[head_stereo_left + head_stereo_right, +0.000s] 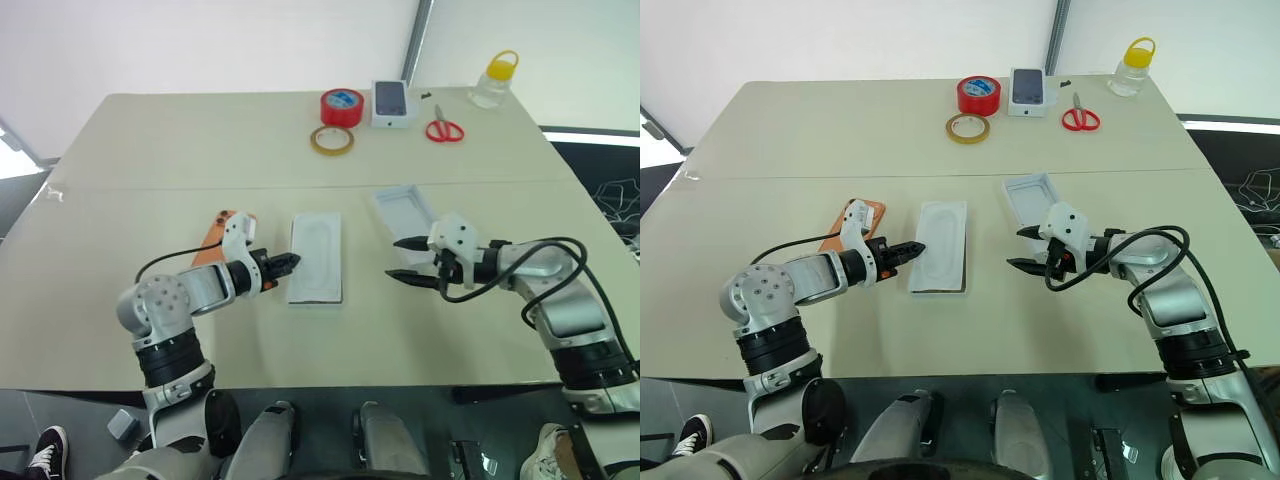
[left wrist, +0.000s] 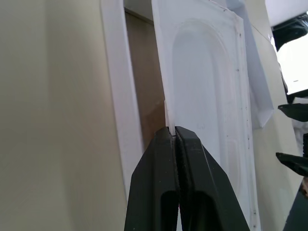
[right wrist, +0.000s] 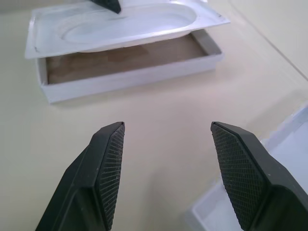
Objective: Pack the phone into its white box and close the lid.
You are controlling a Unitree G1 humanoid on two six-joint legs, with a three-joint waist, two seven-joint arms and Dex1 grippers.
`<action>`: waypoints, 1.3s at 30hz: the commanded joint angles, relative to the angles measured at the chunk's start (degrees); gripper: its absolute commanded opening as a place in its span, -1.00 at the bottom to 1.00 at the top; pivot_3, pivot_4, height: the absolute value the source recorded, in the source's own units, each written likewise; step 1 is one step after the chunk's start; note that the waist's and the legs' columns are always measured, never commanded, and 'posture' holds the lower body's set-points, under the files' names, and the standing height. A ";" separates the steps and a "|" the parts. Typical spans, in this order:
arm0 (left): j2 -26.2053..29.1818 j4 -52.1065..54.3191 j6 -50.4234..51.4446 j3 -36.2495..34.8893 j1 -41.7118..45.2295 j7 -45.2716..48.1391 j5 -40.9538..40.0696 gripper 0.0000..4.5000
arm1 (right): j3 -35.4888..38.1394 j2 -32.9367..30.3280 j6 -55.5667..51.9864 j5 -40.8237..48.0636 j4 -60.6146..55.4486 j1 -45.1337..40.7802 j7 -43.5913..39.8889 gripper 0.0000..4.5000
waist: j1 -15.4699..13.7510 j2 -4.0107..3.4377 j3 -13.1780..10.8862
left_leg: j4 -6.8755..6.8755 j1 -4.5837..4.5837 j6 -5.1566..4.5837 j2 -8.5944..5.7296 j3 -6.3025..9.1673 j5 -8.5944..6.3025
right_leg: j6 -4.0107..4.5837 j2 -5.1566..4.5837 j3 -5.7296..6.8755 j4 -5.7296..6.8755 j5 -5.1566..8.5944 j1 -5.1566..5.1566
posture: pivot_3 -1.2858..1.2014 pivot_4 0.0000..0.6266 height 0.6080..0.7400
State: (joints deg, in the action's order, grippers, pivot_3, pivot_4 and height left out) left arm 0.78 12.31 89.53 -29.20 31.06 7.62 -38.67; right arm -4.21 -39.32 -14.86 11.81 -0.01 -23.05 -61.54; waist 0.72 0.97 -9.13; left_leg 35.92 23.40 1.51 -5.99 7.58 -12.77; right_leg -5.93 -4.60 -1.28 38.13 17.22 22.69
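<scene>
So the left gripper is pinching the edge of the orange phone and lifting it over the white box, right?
Not the phone. The left gripper is shut on the edge of the thin white insert, tilted up over the white box, as the left wrist view shows. The phone lies on the table beside that arm.

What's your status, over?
Left claw shut on insert, lifted over white box. Right claw open. Phone still outside.
</scene>
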 commanded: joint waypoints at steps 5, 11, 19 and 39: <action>-1.03 2.66 -0.08 -0.91 0.11 -0.93 0.09 -1.00 | -0.41 1.45 2.99 -0.50 0.91 -2.03 1.04 0.32 | -0.15 0.02 -0.01 | 0.02 0.02 0.04 -0.03 0.00 0.02 | -0.01 -0.03 0.02 -0.02 0.01 -0.01 | 0.03 -0.52 1.00; -0.96 2.28 -0.11 -0.31 0.16 -0.26 -0.20 -0.58 | -1.29 2.56 3.80 -0.79 1.18 -3.03 1.26 0.35 | 0.03 0.01 -0.01 | 0.01 0.02 0.04 -0.02 0.01 0.02 | -0.01 -0.01 0.02 0.00 0.01 0.01 | 0.03 -0.52 1.00; 0.84 3.68 0.57 0.11 0.20 1.11 -0.91 0.52 | -1.97 4.10 3.48 -0.48 0.85 -3.93 1.49 0.35 | -0.01 0.01 -0.01 | 0.03 0.01 0.05 -0.02 0.01 0.02 | -0.01 -0.01 0.02 -0.01 0.01 -0.02 | 0.03 -0.52 1.00; 16.43 9.28 -13.21 6.01 -2.87 11.49 -1.29 0.55 | -9.07 17.50 -2.48 -2.20 -1.27 -9.38 9.28 0.10 | 0.60 -0.01 -0.01 | -0.05 0.00 0.07 0.02 0.02 0.03 | 0.00 0.05 -0.03 0.06 0.00 0.10 | 0.03 -0.52 1.00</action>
State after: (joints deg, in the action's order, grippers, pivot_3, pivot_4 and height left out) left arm 14.14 18.95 82.92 -24.76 29.39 16.00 -42.09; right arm -11.48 -23.04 -18.14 10.53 1.15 -31.63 -53.51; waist 1.32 0.95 -9.13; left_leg 35.85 23.40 1.62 -5.96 7.58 -12.72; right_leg -5.92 -4.54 -1.34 38.19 17.22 22.80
